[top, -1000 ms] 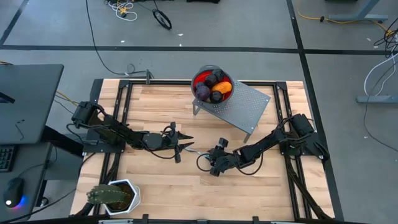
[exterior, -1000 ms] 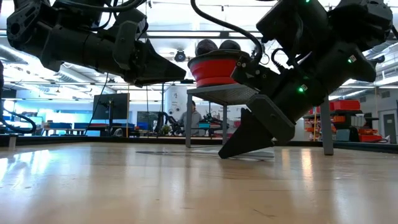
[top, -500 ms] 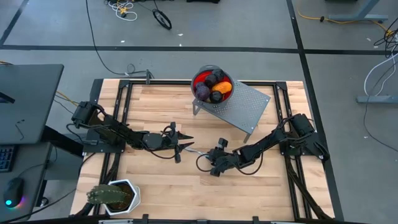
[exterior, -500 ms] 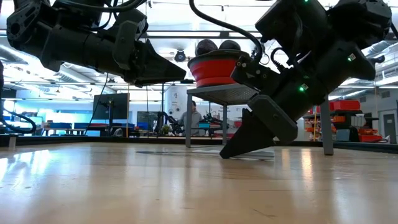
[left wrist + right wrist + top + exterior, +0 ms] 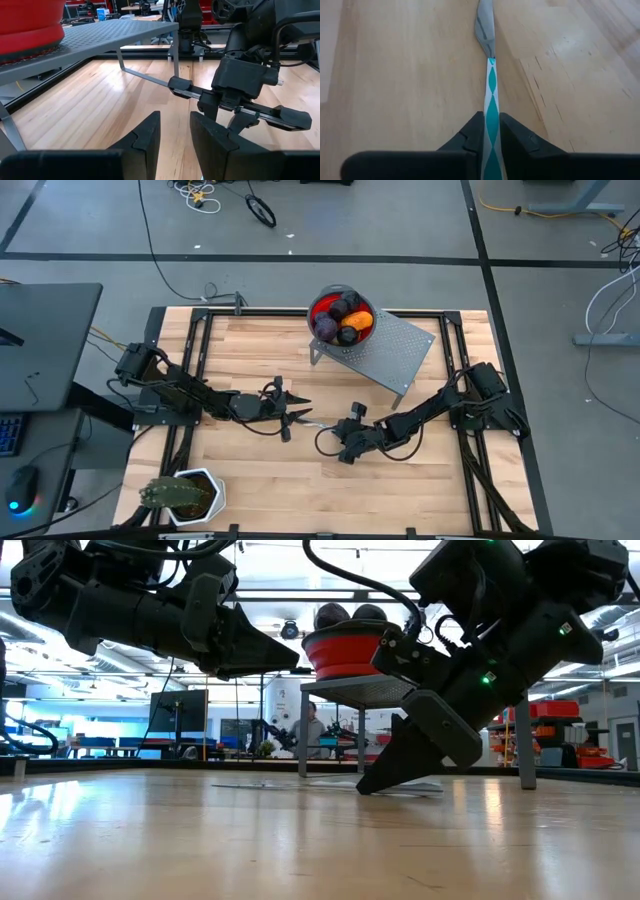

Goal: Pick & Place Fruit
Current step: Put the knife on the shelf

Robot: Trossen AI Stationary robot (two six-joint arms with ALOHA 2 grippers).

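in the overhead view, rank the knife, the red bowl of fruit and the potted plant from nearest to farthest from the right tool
1. knife: lying on the table right at the right tool, which grips its teal handle in the wrist view.
2. red bowl of fruit: up on the metal stand at the far edge.
3. potted plant: near-left corner, farthest.

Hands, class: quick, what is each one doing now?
Left hand: slightly open, empty, above the table.
Right hand: closed on the knife.

Probably a robotics lab: framed test table [image 5: 250, 470], floor cables [image 5: 170, 240], workstation monitors [image 5: 178, 710].
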